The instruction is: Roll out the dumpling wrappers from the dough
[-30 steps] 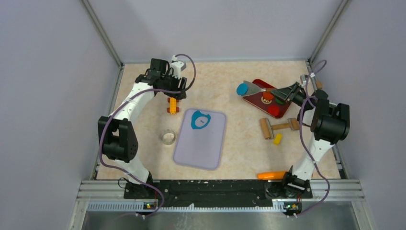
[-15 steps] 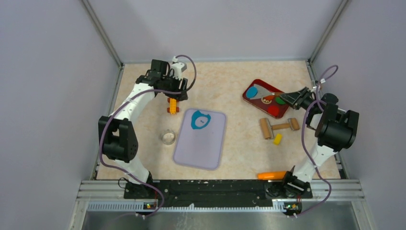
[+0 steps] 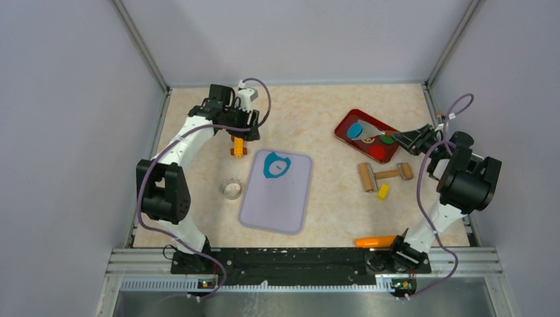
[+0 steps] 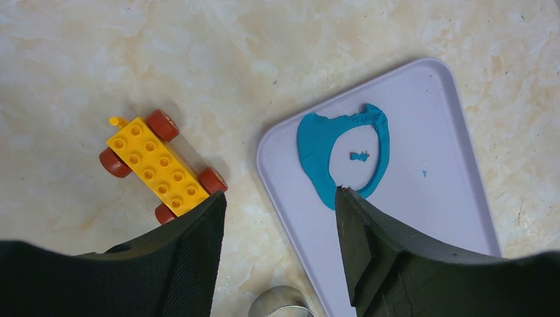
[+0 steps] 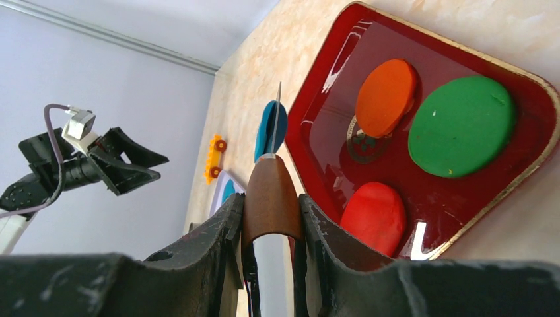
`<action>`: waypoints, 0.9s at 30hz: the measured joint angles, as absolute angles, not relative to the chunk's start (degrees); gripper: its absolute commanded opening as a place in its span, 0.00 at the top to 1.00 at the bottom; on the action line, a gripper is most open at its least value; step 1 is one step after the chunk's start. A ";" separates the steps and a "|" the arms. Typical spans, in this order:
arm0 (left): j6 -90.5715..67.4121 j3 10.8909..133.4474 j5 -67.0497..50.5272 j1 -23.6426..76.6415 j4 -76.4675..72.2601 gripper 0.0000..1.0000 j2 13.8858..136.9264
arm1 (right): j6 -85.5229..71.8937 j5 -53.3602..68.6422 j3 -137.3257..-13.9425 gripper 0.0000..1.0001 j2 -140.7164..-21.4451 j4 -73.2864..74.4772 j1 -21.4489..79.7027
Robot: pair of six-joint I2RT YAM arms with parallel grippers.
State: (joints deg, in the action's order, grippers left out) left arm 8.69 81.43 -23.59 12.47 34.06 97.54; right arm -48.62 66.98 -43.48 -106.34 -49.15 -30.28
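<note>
My right pincer (image 5: 272,210) is clamped on the brown wooden handle of a palette knife (image 5: 269,177). Its thin metal blade carries one dumpling wrapper (image 5: 263,132), a flat round teal disc, over the corner of a glossy red tray (image 5: 330,132). In the tray lie three smooth putty discs: orange (image 5: 386,96), green (image 5: 461,125) and red (image 5: 375,214).

The dough (image 4: 315,148) lies on the smooth lavender mat (image 4: 422,218), near its far end. It is a flattened teal patch with a round hole cut from its middle, so it reads as a ragged ring.

My left pincer (image 4: 280,198) hangs spread and empty above the marbled tabletop (image 4: 264,53), just beside a studded yellow toy car (image 4: 157,166).
</note>
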 measured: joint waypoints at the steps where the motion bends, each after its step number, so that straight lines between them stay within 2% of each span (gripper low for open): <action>1: 8.67 81.25 -23.59 12.47 34.00 0.35 97.54 | -48.01 66.89 -43.46 1.00 -106.17 -48.34 -30.48; 27: 7.60 79.11 -24.51 12.47 33.17 0.34 97.54 | -37.58 64.45 -42.70 1.00 -104.92 -35.48 -33.56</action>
